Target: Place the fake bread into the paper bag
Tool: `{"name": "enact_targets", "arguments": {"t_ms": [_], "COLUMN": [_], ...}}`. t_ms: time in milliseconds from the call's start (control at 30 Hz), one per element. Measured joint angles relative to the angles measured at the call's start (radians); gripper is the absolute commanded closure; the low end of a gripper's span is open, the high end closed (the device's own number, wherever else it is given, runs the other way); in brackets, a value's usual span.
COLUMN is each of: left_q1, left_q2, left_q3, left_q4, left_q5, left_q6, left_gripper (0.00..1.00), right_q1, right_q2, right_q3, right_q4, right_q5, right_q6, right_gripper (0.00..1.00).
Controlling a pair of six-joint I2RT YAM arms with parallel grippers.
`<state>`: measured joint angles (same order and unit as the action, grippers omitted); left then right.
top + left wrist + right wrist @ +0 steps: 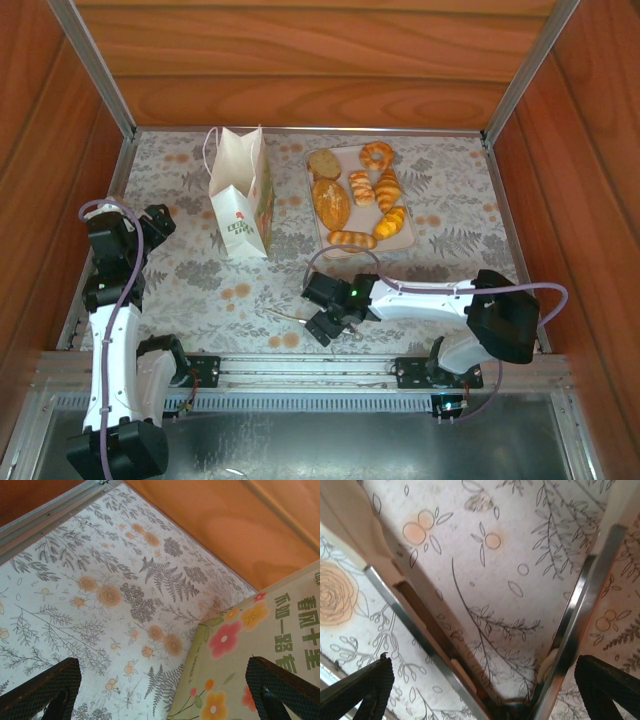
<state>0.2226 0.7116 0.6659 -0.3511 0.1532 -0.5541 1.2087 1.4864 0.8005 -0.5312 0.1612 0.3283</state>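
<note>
Left arm nearest, near-left corner. Left gripper [165,690] has jaws apart, nothing in them; it sits left of the bag [238,200], with a gap between them from overhead.

Bag stands upright, mid-far, mouth up. Can't see inside. Thin paper and probably light, so I'd expect it to tip or slide if nudged. It may need steadying at the rim.

Right gripper [325,318] is low over the table [450,250] in the near-centre, jaws wide apart. The tongs [420,635] lie on the cloth between its fingers, not clamped.

Tray [348,155] is right of the bag, far side. All the bread is on it, I count seven: slice, ring, loaf [331,203], striped roll, two croissants, braided roll. None looks bagged yet.

Handling guess: toy bread is light, stiff, smooth and rounded, so it could squirt out of the tongs. Pinch across the narrow middle. The loaf is the widest, so take it across its short axis.
</note>
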Motion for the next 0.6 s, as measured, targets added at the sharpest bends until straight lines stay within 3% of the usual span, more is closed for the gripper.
{"name": "enact_targets", "arguments": {"t_ms": [400,600], "left_q1": [0.000,0.000], "left_q2": [-0.001,0.000], "left_q3": [0.000,0.000], "left_q4": [-0.001,-0.001], "left_q5": [-0.010,-0.018], "left_q6": [0.005,0.006], "left_gripper": [0.10,0.10], "right_q1": [-0.032,-0.032], "right_q2": [0.066,0.094], "right_q3": [-0.005,0.012], "right_q4": [0.051,0.033], "right_q5": [-0.009,-0.011], "right_q6": [-0.028,-0.035], "right_gripper": [0.00,0.05]}}
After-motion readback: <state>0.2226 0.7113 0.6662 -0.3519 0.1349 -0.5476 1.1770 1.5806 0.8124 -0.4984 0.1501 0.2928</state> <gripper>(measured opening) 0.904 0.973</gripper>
